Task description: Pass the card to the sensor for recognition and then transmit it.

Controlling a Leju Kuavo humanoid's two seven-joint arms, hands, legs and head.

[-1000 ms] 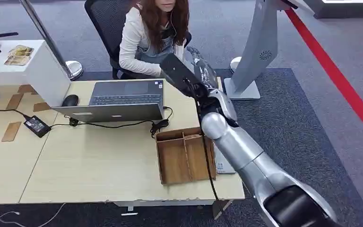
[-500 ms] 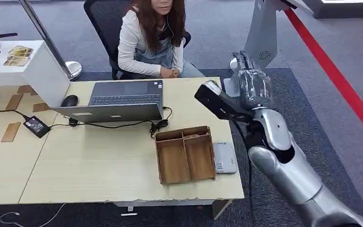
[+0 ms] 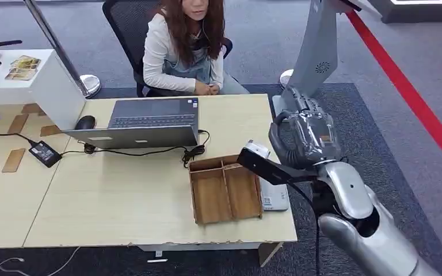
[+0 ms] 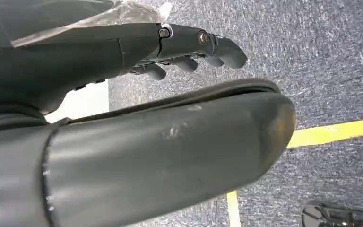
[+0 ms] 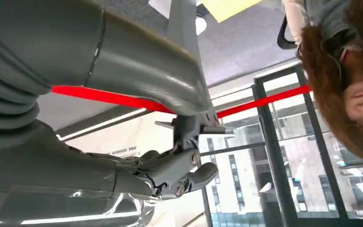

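The right hand (image 3: 311, 135) has dropped toward the sensor (image 3: 274, 192); card unseen in its fingers (image 5: 189, 177).

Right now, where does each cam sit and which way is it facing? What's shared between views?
Head view: high on the body, looking forward and down at the desk, laptop, wooden tray and seated person; right hand and arm show.
Left wrist view: behind the left hand, facing grey carpet and a yellow floor line; thumb and fingers show.
Right wrist view: behind the right hand, turned, facing the person and red barrier belt.
Shared: head and right wrist views both show the person, right hand and red belt.
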